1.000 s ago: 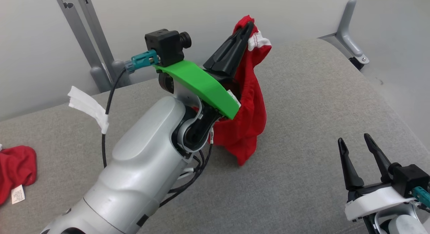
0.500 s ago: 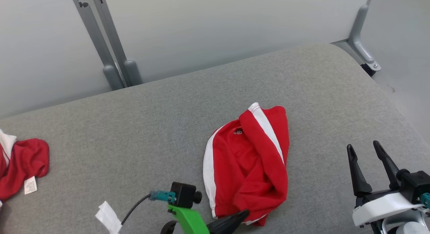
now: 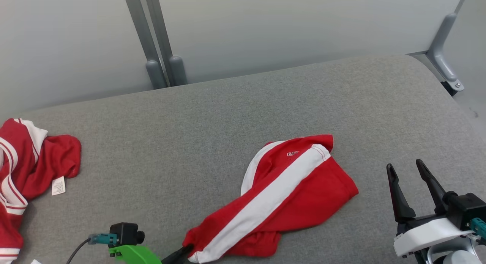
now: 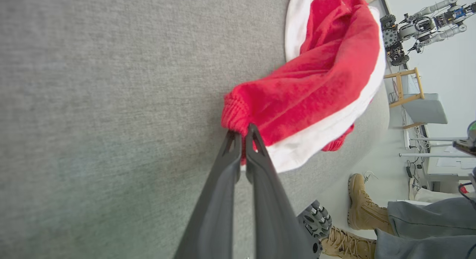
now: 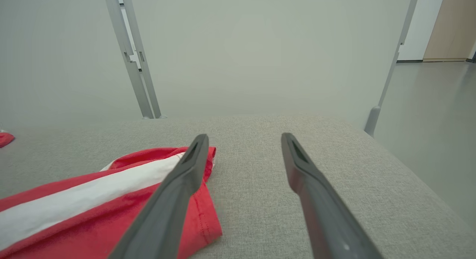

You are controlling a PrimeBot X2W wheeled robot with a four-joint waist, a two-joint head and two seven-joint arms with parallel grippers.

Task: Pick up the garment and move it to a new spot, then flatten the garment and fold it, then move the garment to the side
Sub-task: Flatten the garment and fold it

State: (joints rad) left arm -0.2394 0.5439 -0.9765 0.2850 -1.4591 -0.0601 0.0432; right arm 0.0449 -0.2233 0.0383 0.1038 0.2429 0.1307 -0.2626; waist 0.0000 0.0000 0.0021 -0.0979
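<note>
The right pincer [image 5: 244, 136] holds its two dark fingers wide apart above the grey table [image 5: 334, 177], gripping nothing. A red garment [image 5: 74, 199] with a broad white stripe lies flat on the table at the lower left, partly behind one finger. Beyond stand a pale wall [image 5: 260, 47] and grey posts [image 5: 130, 54], with a scrap of red cloth [image 5: 5, 138] at the far left edge.

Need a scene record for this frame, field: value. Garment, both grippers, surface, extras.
surface: grey fabric tabletop
garment: red fabric garment with white stripe, rumpled on the tabletop, not folded
left gripper: shut on the garment's near corner
right gripper: open, empty, right of the garment, not touching
extras: second red-and-white garment at left edge; tan boots beside table
</note>
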